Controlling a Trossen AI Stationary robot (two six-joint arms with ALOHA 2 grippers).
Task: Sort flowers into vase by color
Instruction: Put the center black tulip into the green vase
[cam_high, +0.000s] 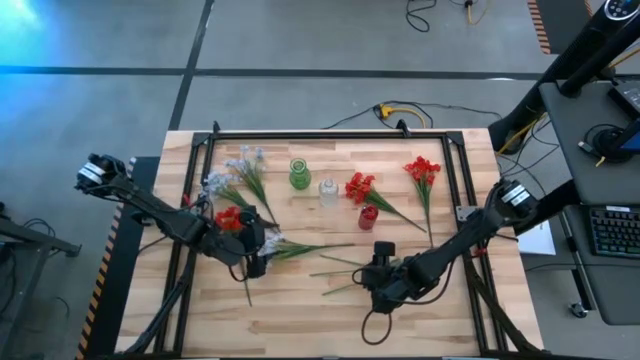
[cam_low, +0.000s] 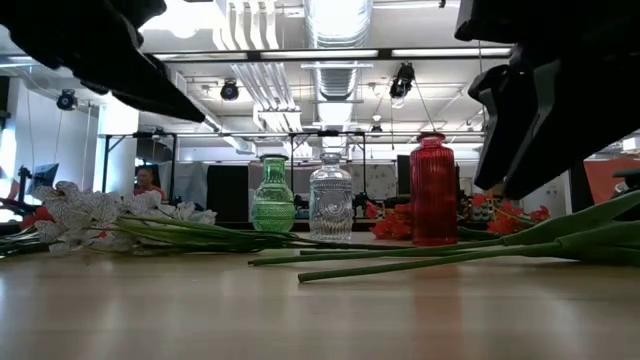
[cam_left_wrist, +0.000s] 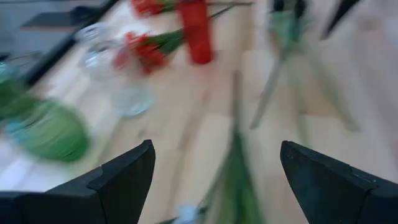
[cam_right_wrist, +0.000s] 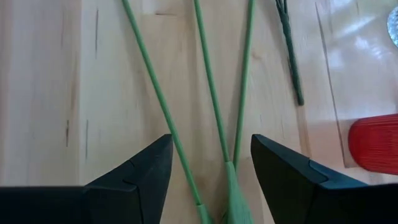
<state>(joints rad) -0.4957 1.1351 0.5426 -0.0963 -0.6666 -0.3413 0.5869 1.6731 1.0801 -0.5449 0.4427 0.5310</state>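
Wooden tabletop (cam_high: 300, 310) carries green vase (cam_high: 299, 175), clear vase (cam_high: 328, 192) and red vase (cam_high: 368, 217), all holding nothing. Left fingers (cam_left_wrist: 124, 177) gape wide, holding nothing; right fingers (cam_right_wrist: 140, 174) straddle green stems (cam_right_wrist: 214, 124), parted, gripping nothing.

Red flowers (cam_high: 422, 170) lie on both sides of the vases (cam_high: 328, 191); pale ones (cam_high: 243, 165) lie left. Bare green stems (cam_right_wrist: 211, 87) lie flat mid-table, fanned apart.

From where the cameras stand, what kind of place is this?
Probably a robotics lab or open workshop. Exposed ceiling ducts and track lights hang overhead, taped lines cross the grey floor, and a desk with a keyboard stands beside the wooden table.
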